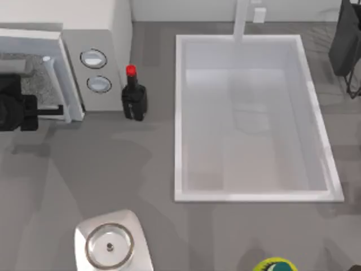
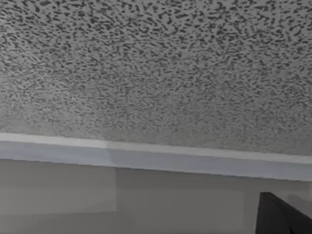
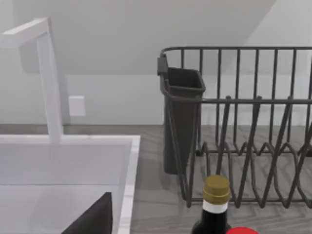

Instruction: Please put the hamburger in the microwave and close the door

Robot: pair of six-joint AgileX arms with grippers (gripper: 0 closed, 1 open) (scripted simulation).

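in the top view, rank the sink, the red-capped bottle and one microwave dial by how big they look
1. the sink, by far the largest
2. the red-capped bottle
3. the microwave dial, smallest, though not far off the bottle

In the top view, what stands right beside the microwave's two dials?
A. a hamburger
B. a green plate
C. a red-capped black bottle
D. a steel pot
C: the red-capped black bottle stands upright on the counter just to the right of the microwave and its control panel with two dials, between it and the sink.
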